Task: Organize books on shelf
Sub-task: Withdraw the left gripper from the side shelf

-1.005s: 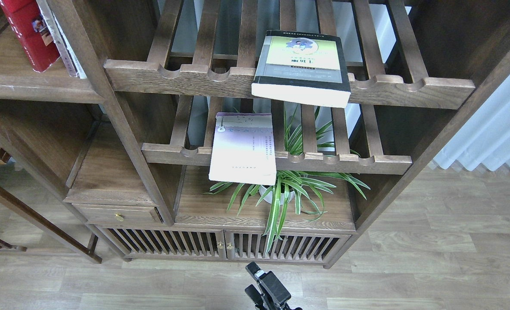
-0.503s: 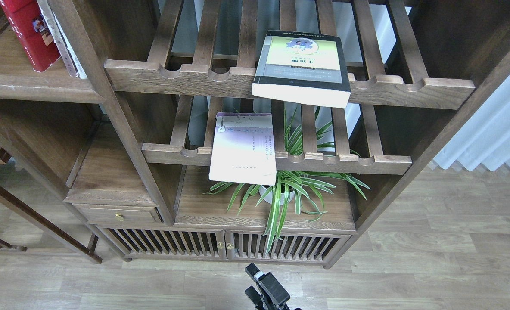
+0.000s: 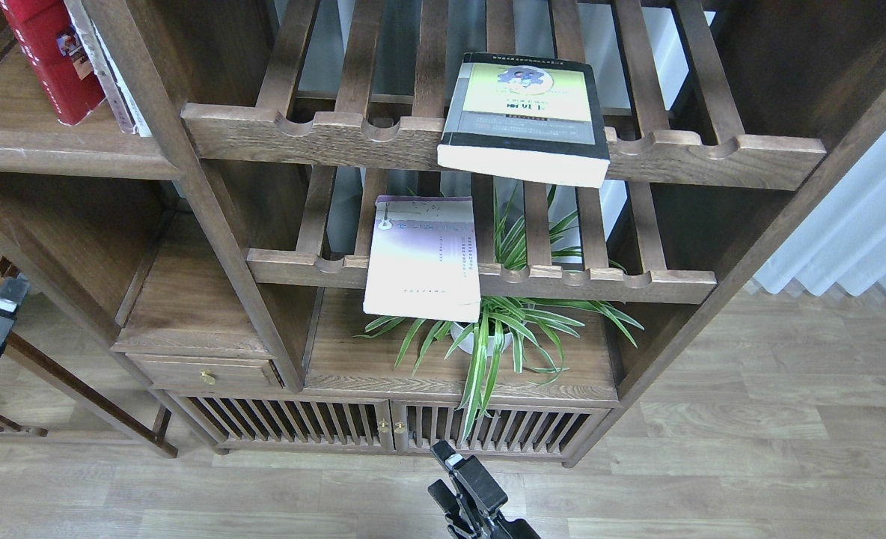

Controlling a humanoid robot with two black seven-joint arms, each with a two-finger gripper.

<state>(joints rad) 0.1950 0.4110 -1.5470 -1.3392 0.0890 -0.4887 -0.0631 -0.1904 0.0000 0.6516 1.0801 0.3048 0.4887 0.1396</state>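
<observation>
- Head view: the left gripper (image 3: 1,293) comes in at the left edge, low, in front of the dark cabinet side. It is seen dark and narrow, so I cannot tell if its fingers are apart or together. It holds nothing that I can see.
- The right gripper (image 3: 454,471) is at the bottom middle, above the floor (image 3: 750,449), in front of the slatted doors (image 3: 390,427). Two short fingers show with a small gap between them, and nothing is between them.
- Three task books are visible. The red book (image 3: 50,56) stands tilted on the shelf (image 3: 31,131) at the top left, well above the left gripper.
- The yellow-green book (image 3: 521,112) lies flat on the upper rack (image 3: 323,135), its front edge hanging over the rail, far above the right gripper.
- The lavender book (image 3: 424,258) lies flat on the lower rack (image 3: 600,281), also hanging over the rail, above the right gripper and a little to its left.
- One thin white book (image 3: 110,75) leans just beside the red book on the shelf.
- One plant (image 3: 510,329) in a white pot stands under the lower rack, partly behind the lavender book.
- Both grippers are well apart from every book.
</observation>
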